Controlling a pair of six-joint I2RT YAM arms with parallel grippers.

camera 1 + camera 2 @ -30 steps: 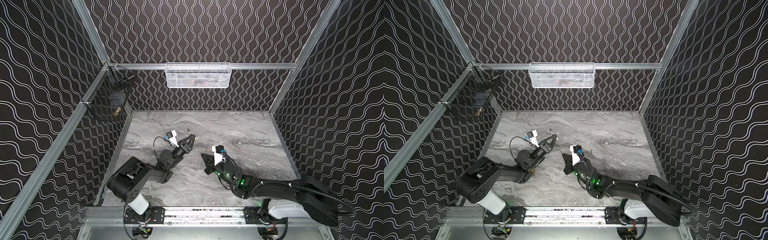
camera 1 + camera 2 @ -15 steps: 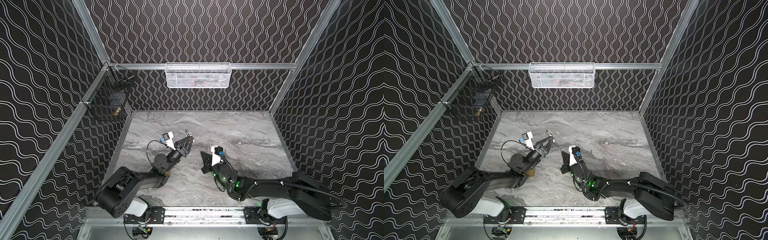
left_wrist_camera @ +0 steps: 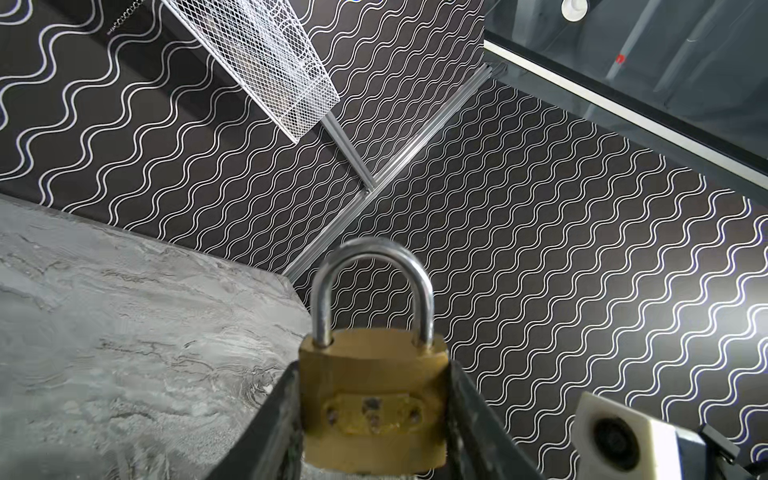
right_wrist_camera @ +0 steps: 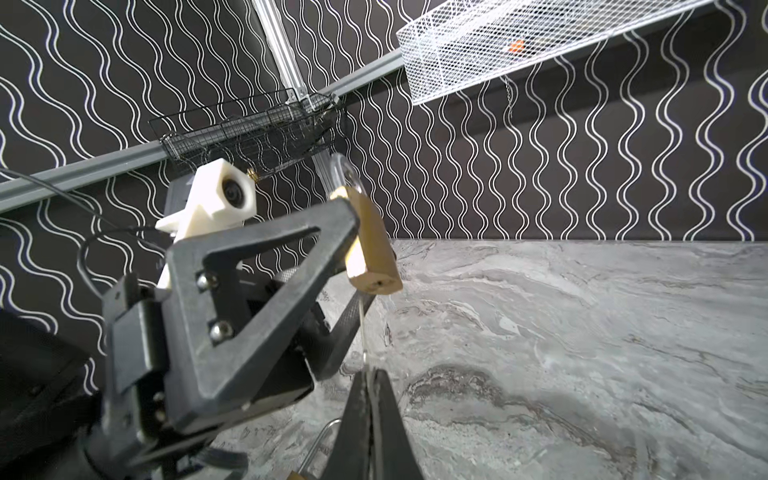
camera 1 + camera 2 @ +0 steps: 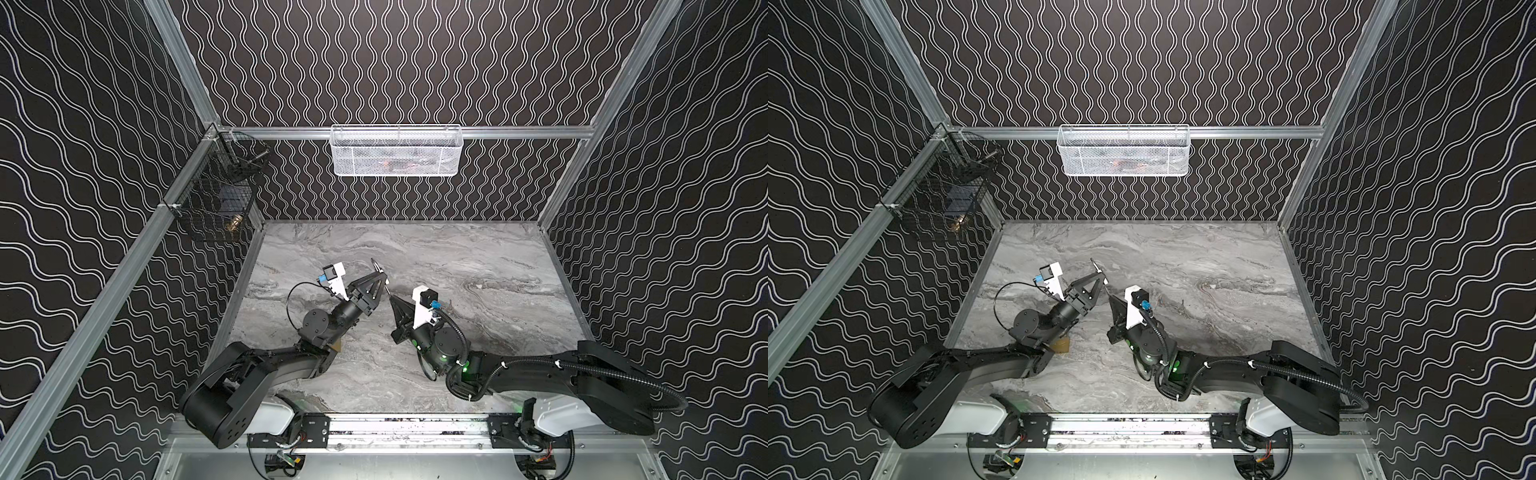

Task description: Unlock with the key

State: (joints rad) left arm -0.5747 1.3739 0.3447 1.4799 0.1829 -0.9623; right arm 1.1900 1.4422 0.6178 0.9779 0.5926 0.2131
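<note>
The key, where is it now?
The key is pinched in the right gripper over the table, near its middle; the right wrist view shows its tip at the underside of the brass padlock in the left gripper.

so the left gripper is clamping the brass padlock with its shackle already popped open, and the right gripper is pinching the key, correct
Not quite. The shackle is shut, not popped open: the left wrist view shows both its legs seated in the body of the padlock. The rest is right: the left gripper clamps the padlock, and the right gripper pinches the key.
</note>
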